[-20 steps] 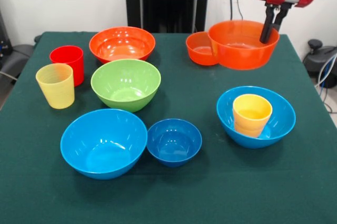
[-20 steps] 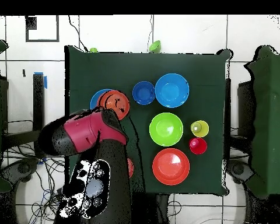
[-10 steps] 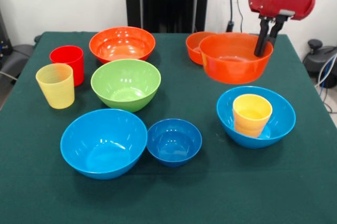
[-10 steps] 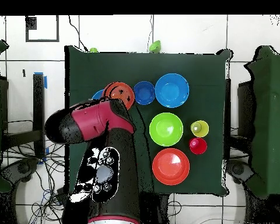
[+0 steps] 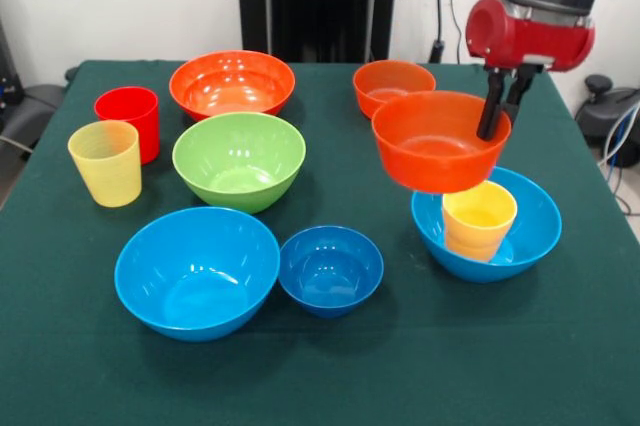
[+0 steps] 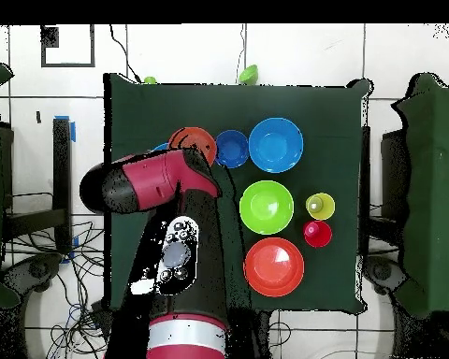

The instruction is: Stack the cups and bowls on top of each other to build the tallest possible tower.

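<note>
Above the right side of the green-clothed counter (image 5: 330, 366), the black-fingered pincer (image 5: 502, 106) on the red arm is clamped on the rim of a medium-sized glossy orange plastic bowl (image 5: 440, 141), one finger inside and one outside. This bowl hangs clear of the cloth, tilted slightly, just over the yellow-orange nested pair of plastic cups (image 5: 478, 218) standing inside a large light blue plastic bowl (image 5: 530, 231). Behind it, near the far edge, sits a small orange bowl (image 5: 392, 86). To the left are a large orange bowl (image 5: 232, 83), a large green bowl (image 5: 239, 160), a red plastic tumbler (image 5: 128, 121) and a pale yellow translucent tumbler (image 5: 105, 162). Nearer the front, a second large light blue bowl (image 5: 197, 271) touches a small dark blue bowl (image 5: 331, 269).
</note>
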### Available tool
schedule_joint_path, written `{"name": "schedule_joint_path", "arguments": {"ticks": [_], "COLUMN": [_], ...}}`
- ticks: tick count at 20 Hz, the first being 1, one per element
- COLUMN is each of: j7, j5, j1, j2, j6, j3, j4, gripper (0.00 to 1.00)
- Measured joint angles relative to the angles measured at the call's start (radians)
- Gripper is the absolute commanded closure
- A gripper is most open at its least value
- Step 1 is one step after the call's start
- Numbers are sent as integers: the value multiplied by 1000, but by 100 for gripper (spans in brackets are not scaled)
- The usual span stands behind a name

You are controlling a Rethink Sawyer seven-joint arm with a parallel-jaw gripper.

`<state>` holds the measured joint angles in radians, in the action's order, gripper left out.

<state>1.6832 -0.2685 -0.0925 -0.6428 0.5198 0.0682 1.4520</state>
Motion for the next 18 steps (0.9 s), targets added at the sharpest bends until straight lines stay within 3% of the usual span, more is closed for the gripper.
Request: {"name": "schedule_joint_path", "arguments": {"ticks": [18], "j7": [0], "j5": [77], "j1": [-31], "j2": [88], "j6": [122], "j3": [-1], "j4": [-45], "gripper": [100]}}
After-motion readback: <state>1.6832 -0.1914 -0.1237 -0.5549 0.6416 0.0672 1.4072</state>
